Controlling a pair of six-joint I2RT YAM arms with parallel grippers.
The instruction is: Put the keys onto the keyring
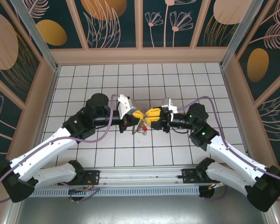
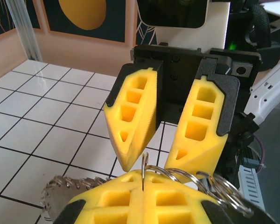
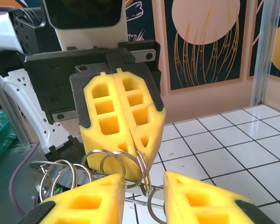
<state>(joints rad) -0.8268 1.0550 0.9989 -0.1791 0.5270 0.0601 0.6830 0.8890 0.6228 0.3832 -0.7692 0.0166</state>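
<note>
Keyring (image 3: 102,163) of thin silvery wire loops hangs from yellow left pincer (image 3: 133,158).

Brightly, evenly lit from overhead. Mild sheen on the white tiled floor (image 1: 84,79), with soft, faint shadows at its middle and near edge. Crisp from above that floor; slightly soft-focused up close in both wrist views.

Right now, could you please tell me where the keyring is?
In the right wrist view, the keyring hangs pinched at the tips of the shut left fingers, just beyond the parted right fingers.
</note>
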